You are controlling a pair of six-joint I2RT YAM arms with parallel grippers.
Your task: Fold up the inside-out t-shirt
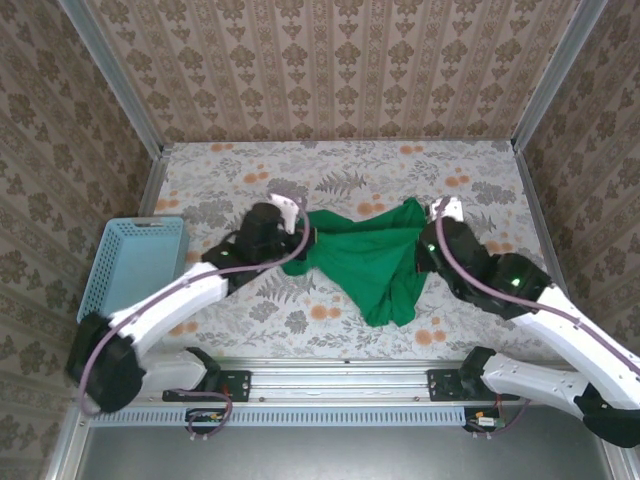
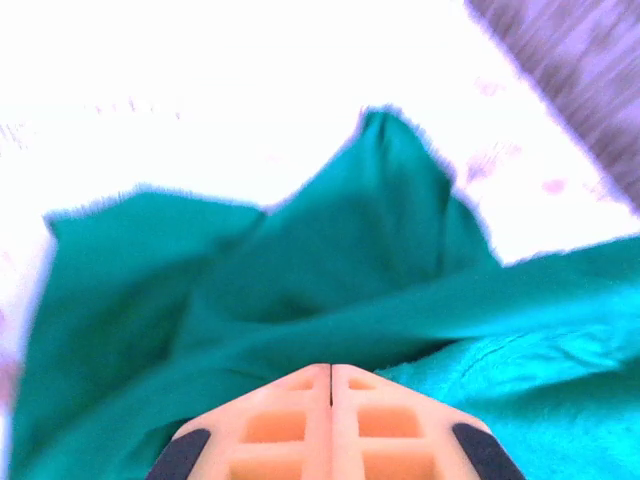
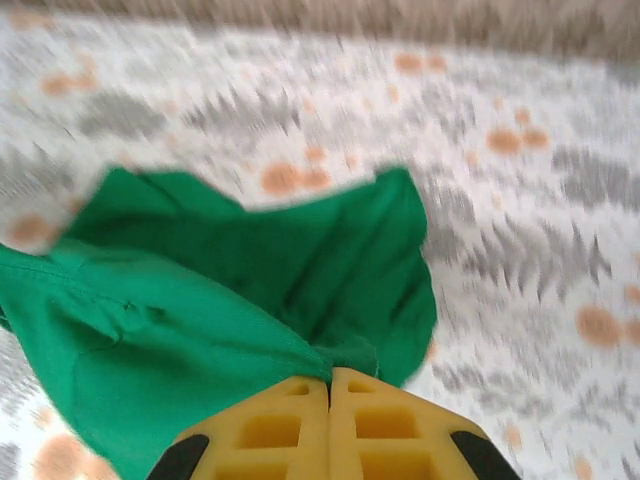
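- Cloth of the inside-out t-shirt (image 1: 372, 262) is spread in a crumpled band across the middle of the bench (image 1: 300, 165), with a loose lobe trailing toward the near edge.
- The shirt is stretched between the two hands, one at each end.
- The left hand (image 1: 303, 232) is clenched on the shirt's left end. In the left wrist view its jaws are pressed together, and folds of green cloth are gathered at the tips.
- The right hand (image 1: 428, 232) is clenched on the shirt's right end. In the right wrist view the jaws are closed, and a pinch of cloth is drawn in between them.
- Both wrist views are blurred, but a seam can still be made out in the right one.
- A light-blue basket (image 1: 140, 262) is set at the left edge of the bench, well apart from the shirt.
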